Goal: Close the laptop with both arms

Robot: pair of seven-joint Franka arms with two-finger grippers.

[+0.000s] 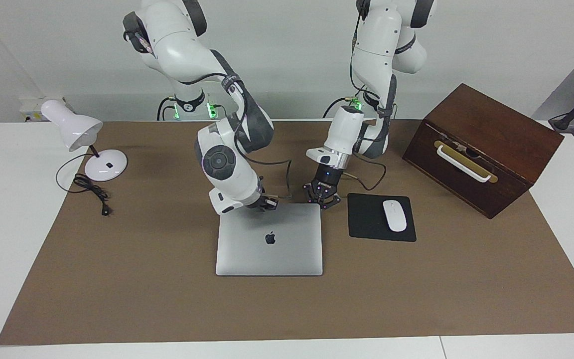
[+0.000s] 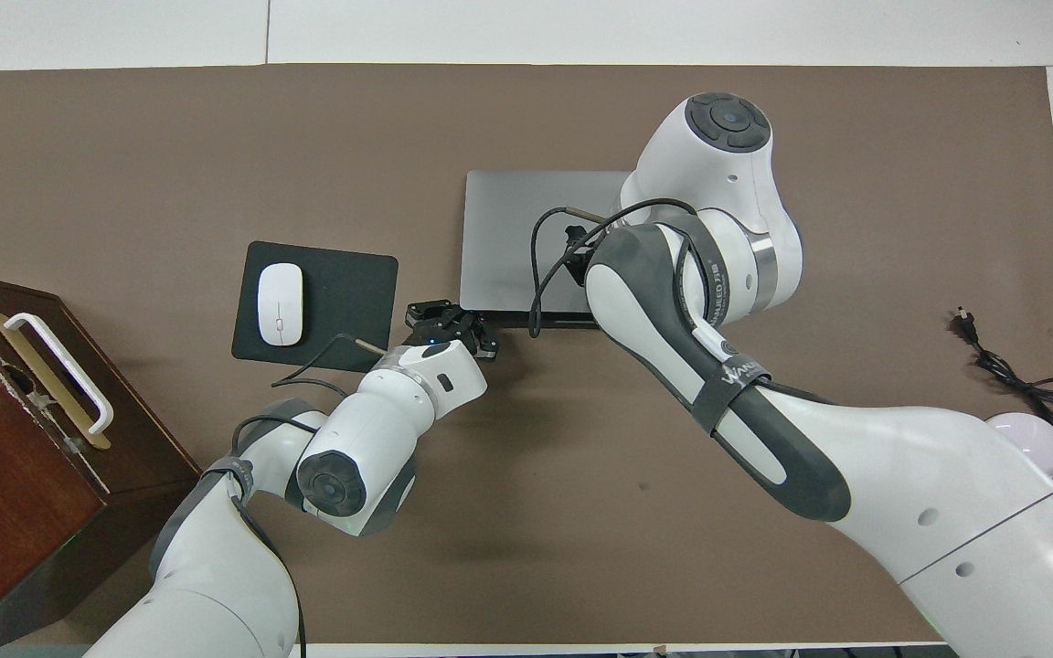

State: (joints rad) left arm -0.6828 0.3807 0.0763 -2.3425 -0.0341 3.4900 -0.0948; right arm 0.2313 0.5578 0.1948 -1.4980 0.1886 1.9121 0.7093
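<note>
The silver-grey laptop point(image 1: 269, 239) lies on the brown mat with its lid, apple logo up, down flat or nearly flat; a thin dark strip shows along its edge nearest the robots point(image 2: 545, 320). My right gripper point(image 1: 268, 202) rests at that edge of the lid; in the overhead view it point(image 2: 574, 242) is mostly hidden by its own arm. My left gripper point(image 1: 323, 200) is at the laptop's corner toward the mouse pad, fingers spread and holding nothing; it also shows in the overhead view point(image 2: 450, 325).
A black mouse pad point(image 1: 366, 219) with a white mouse point(image 1: 394, 215) lies beside the laptop. A dark wooden box point(image 1: 481, 147) stands at the left arm's end. A white desk lamp point(image 1: 75, 132) and its cord point(image 1: 90, 192) are at the right arm's end.
</note>
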